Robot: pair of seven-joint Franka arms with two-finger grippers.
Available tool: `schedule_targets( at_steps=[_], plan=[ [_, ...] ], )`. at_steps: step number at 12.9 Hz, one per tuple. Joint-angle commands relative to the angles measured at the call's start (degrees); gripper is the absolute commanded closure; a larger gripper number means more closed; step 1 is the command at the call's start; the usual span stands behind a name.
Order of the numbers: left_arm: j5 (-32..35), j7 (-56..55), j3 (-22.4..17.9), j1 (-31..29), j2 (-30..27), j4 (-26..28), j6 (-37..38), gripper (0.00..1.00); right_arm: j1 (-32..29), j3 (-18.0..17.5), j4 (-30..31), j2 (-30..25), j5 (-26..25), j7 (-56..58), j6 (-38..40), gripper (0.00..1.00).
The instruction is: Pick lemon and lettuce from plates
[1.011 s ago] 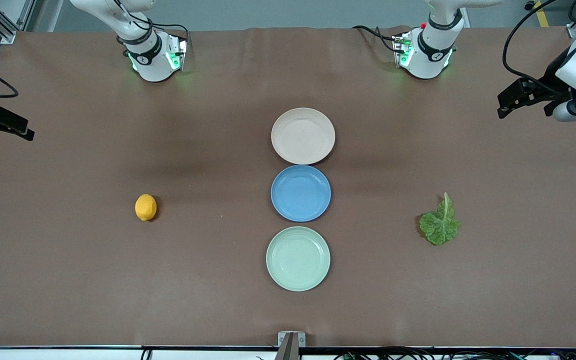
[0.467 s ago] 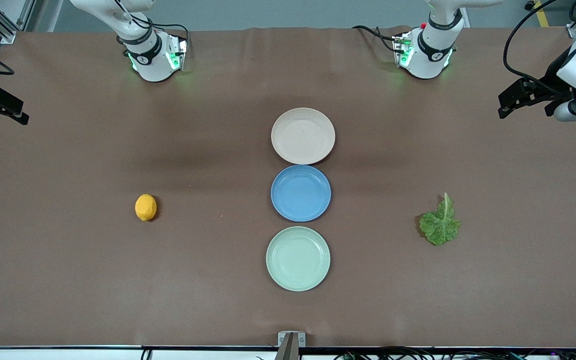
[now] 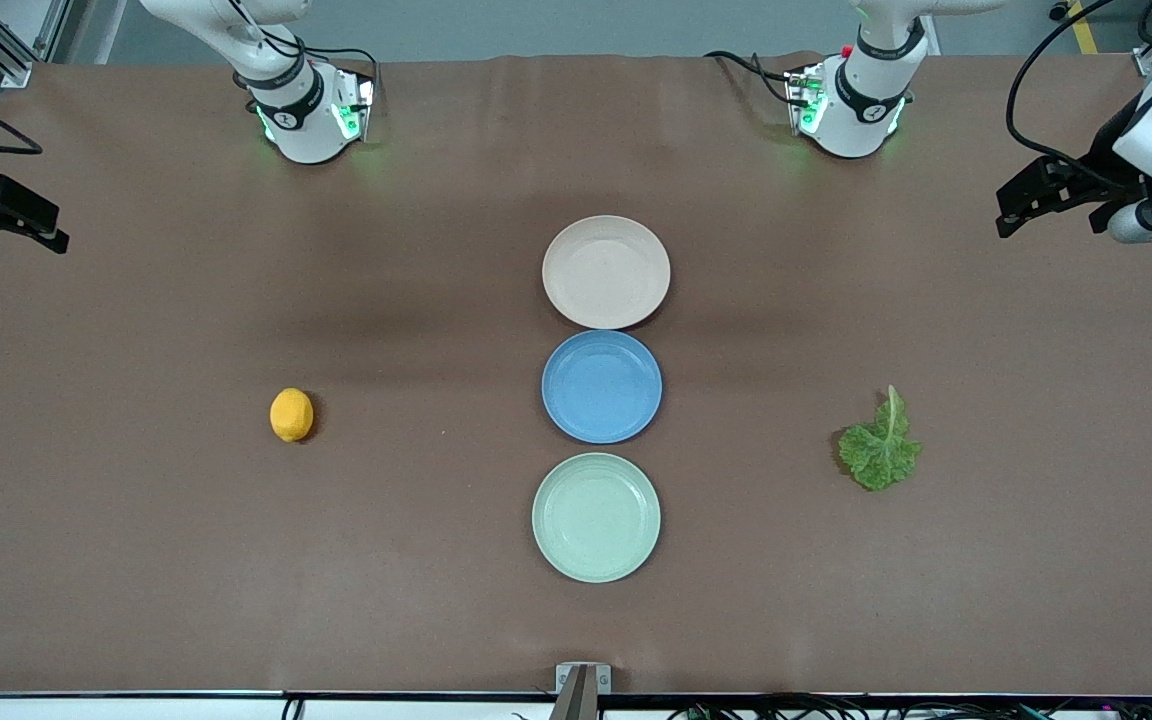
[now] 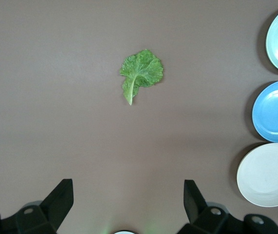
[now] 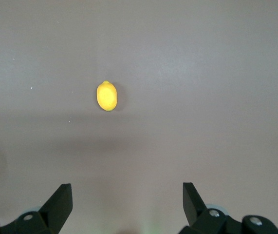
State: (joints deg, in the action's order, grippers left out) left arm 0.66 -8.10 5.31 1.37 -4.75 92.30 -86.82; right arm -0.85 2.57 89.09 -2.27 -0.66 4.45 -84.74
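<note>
My left gripper (image 4: 126,204) and right gripper (image 5: 124,202) both hang spread wide and empty over the table's two ends. Relative to the blue plate (image 3: 602,386), the lemon (image 3: 291,414) lies on the bare table toward my right arm's end and the lettuce (image 3: 880,445) toward my left arm's end. The beige-pink plate (image 3: 606,271) sits just farther from the front camera than that plate, the mint green plate (image 3: 596,517) just nearer.

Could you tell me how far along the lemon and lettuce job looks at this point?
It looks finished. The lemon and the lettuce both lie on the bare table, and the beige plate, blue plate and green plate hold nothing. Nothing is in hand: the left gripper and right gripper are open, high at the table's ends.
</note>
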Motion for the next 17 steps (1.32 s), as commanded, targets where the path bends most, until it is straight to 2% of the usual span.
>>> schedule_targets(
  at_steps=[1,17],
  plan=[
    [-0.22,-0.17,-0.04,0.04,-0.52,-0.02,-0.45,0.00,-1.43,-0.02,1.44,-1.59,2.76,1.09,0.63,0.00],
    [-0.92,-0.34,-0.04,-0.05,-0.26,-0.81,-0.72,0.00,-0.12,0.24,3.37,-3.70,0.13,3.11,-0.69,0.00]
  ],
)
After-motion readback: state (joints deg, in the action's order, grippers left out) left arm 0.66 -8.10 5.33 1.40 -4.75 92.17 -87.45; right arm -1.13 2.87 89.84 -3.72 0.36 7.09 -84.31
